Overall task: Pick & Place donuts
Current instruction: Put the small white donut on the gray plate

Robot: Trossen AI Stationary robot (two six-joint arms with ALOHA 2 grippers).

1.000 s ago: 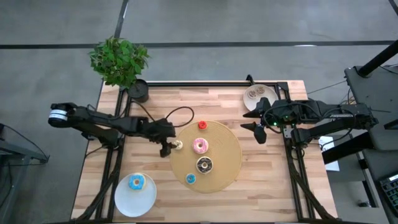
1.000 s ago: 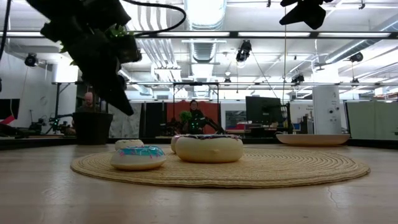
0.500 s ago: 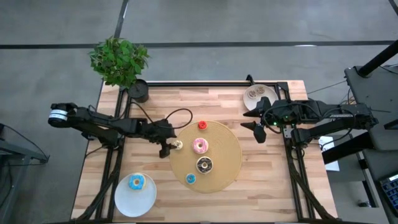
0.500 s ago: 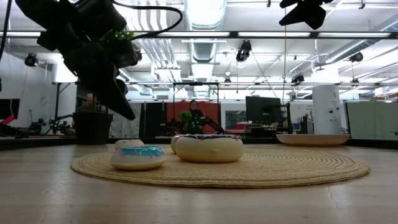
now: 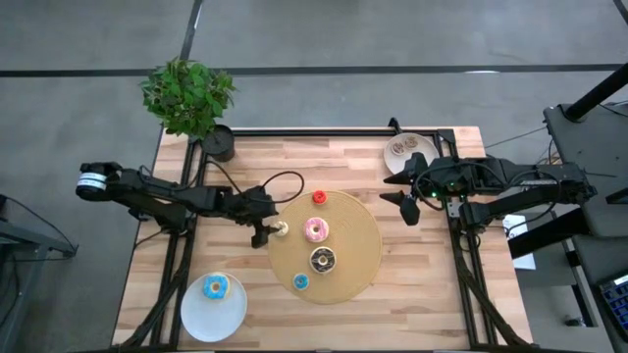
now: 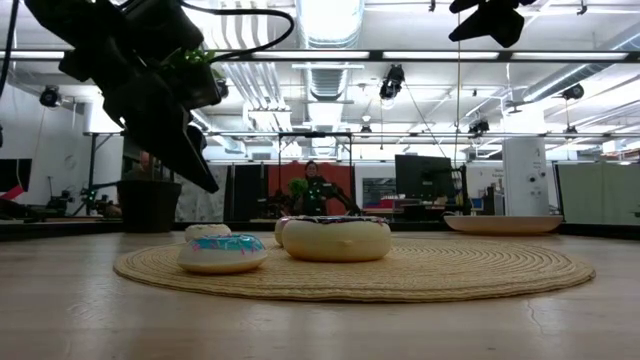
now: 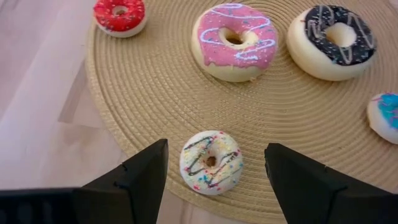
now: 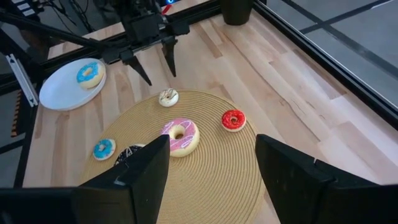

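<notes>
The left gripper (image 7: 214, 163) is hanging partly open and empty over a small cream donut (image 7: 210, 162) at the edge of the round mat (image 5: 358, 257); the pink donut (image 5: 315, 229), red donut (image 5: 319, 197), chocolate donut (image 5: 322, 260) and small blue donut (image 5: 300, 281) are lying on the mat; another blue donut (image 5: 215, 287) is sitting on a white plate (image 5: 196, 312); the right gripper (image 5: 404, 208) is waiting open beside the mat.

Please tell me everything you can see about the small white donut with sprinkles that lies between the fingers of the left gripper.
The small white donut is a tiny ring with cream-white icing, dark zigzag drizzle and coloured sprinkles. It looks like a glossy toy. It lies flat, hole up, near the edge of the woven round mat, apart from the other donuts. The left gripper hovers over it with open fingers on either side; no contact shows.
</notes>
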